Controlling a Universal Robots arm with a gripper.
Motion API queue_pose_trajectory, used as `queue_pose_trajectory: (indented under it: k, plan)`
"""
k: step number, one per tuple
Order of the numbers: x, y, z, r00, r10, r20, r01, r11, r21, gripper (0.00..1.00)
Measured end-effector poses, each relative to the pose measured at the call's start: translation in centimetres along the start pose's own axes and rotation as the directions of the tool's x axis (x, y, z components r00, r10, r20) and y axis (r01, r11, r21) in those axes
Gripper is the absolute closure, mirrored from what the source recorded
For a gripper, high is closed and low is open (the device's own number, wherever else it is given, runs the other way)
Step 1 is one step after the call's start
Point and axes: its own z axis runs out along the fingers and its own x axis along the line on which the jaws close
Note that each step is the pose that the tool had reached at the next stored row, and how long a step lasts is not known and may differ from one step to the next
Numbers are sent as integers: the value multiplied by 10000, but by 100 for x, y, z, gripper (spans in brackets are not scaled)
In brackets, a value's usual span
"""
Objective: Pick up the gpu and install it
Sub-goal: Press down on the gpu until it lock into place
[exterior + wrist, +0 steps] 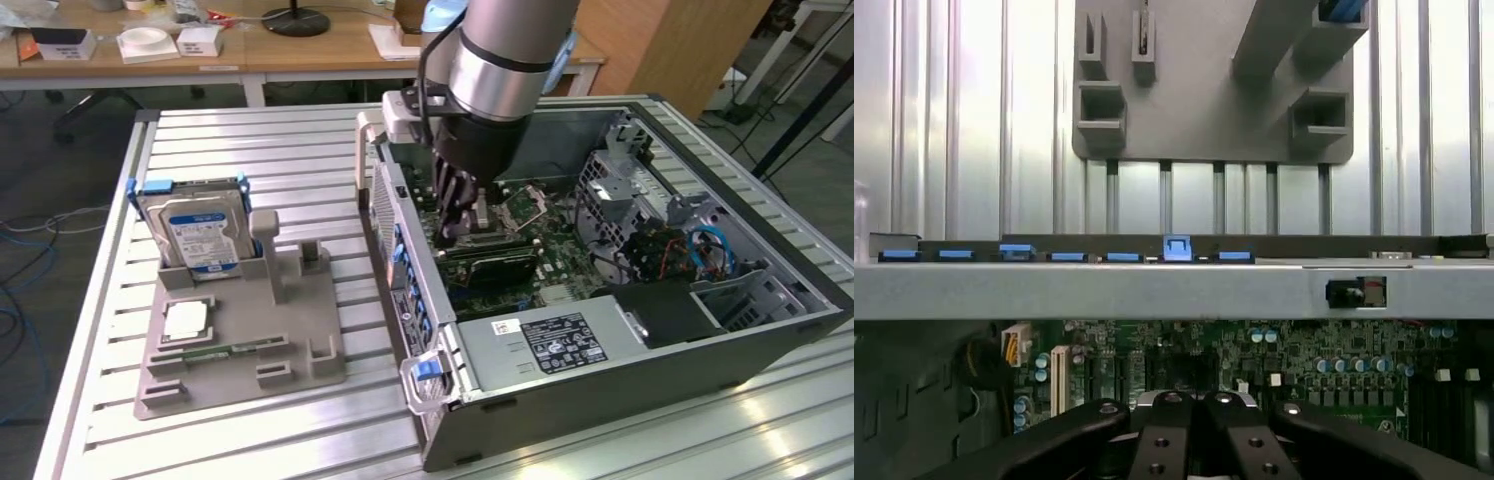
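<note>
The gripper [461, 225] is seen low inside the open computer case [747, 345], and its black fingers [1174, 435] are pressed together. Whether anything thin is pinched between them cannot be told. In the wrist view the two fingers meet in the middle, with the green motherboard [1324, 365] spread out just past them.

The gpu [497, 262] is seen right under the gripper's tips. It is a dark flat card that sits across the motherboard [567, 262], in the middle of the case. The fingers reach down to its near edge, so the card and the gripper are touching or very close; which of the two cannot be told.

Around the card, the shiny square chip socket [523, 205] is seen just behind it. A silver-grey power box with a white label [567, 340] is fixed in front of it, at the near end of the case. Blue cables [714, 250] are seen toward the exterior view's right.

Outside the case, a grey holder tray [240, 345] is set on the metal table [267, 150] at the exterior view's left. A silver hard drive [198, 232] with a blue and white label is stood up in the tray. A square chip [186, 320] and a thin green stick [214, 352] are laid flat on it.
</note>
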Motion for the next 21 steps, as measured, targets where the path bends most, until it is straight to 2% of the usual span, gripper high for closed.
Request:
queue_pose_trajectory:
  k: [4,13,15,19,21]
  plan:
    - [1,76,77,10000,54,4,-54,10000,16,89]
    - [2,106,87,10000,95,5,-95,10000,14,89]
    - [3,107,87,9999,98,-19,-98,10000,16,89]
    - [3,108,87,9999,106,-110,-106,9999,18,89]
    - [3,114,87,9999,108,-121,-108,9999,19,89]
